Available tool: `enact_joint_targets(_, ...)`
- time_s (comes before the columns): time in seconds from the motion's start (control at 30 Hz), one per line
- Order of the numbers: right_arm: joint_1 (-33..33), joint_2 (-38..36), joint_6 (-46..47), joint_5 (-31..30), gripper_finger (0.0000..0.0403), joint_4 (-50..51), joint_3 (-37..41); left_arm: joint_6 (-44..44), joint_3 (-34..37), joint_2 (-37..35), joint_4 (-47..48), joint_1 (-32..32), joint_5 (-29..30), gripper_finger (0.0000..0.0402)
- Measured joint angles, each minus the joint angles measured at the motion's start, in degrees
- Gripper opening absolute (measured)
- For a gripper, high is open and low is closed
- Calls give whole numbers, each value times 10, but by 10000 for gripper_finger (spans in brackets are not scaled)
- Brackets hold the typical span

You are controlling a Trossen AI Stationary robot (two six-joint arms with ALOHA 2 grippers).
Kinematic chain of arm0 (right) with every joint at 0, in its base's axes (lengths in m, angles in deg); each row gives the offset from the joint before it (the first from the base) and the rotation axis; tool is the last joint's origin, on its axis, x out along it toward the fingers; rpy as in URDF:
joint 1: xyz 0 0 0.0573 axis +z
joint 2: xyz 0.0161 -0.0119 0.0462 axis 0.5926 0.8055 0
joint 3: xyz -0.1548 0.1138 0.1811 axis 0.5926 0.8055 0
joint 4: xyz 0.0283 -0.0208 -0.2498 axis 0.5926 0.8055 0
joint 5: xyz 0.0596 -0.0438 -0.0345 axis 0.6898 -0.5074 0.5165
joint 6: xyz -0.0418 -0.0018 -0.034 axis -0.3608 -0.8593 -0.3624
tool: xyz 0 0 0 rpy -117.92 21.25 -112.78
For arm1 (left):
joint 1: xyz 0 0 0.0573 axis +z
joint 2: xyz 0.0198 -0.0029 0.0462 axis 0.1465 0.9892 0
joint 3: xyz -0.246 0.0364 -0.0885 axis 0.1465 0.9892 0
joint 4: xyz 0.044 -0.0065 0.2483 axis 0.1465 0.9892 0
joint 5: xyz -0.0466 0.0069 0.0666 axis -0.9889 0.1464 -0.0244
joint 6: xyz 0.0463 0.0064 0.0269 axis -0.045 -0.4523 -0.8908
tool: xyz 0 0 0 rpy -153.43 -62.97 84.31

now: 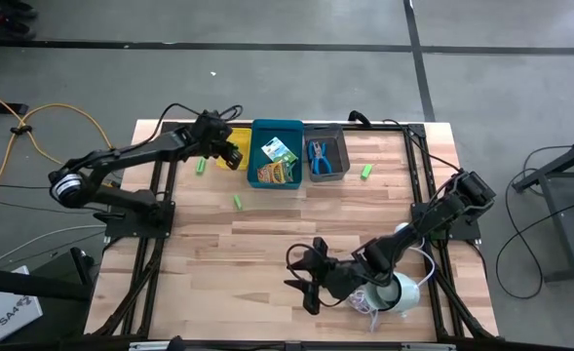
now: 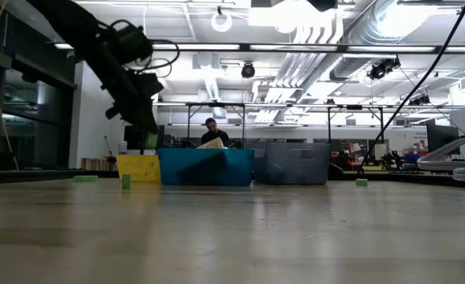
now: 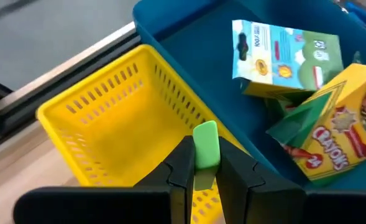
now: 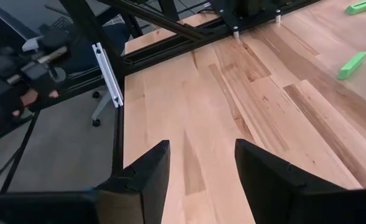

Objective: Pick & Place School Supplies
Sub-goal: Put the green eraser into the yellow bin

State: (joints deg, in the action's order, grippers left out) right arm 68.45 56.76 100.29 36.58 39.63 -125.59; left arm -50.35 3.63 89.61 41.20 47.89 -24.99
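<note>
1. My left gripper (image 3: pixel 205 177) hangs above the yellow bin (image 3: pixel 102 134) at the table's far left side, fingers pinched narrow on a green stub (image 3: pixel 205 146) that stands up between them.
2. Two more green pieces lie on the wood near that bin: one (image 1: pixel 200 167) just beside it, another (image 1: pixel 238 202) nearer the table's middle.
3. Next along, the blue bin (image 1: pixel 259 156) touches the yellow one and holds two crayon boxes (image 3: pixel 294 62), one leaning across the other.
4. Then the grey bin (image 1: pixel 340 151), with the blue-handled pliers (image 1: pixel 319 154) inside.
5. A last green piece (image 1: pixel 366 171) sits just right of the grey bin.
6. My right gripper (image 1: pixel 306 276) waits low over bare wood at the near edge, fingers partly open, holding nothing, with the round white device (image 1: pixel 396 292) behind it.
</note>
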Motion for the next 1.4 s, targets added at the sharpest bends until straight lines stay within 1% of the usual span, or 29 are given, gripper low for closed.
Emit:
enact_joint_targets(0.2,0,0,0,0,173,0,0,-27,0,60,-43,48,-92,43)
enact_joint_targets(0.4,0,0,0,0,173,0,0,-39,0,108,-81,84,-123,43)
enact_joint_targets(0.57,0,0,-9,0,173,0,0,-44,0,132,-87,107,-154,43)
enact_joint_targets(0.73,0,0,-15,0,173,0,0,-55,0,147,-87,123,-213,43)
enact_joint_targets(0.8,0,0,-15,0,173,0,0,-56,0,152,-87,126,-226,43)
enact_joint_targets(0.9,0,0,-15,0,173,0,0,-59,0,155,-86,130,-236,43)
enact_joint_targets(1.17,0,0,-17,0,173,1,0,-62,0,155,-81,130,-231,46)
enact_joint_targets(1.4,0,0,-15,1,173,0,0,-63,0,155,-81,128,-229,68)
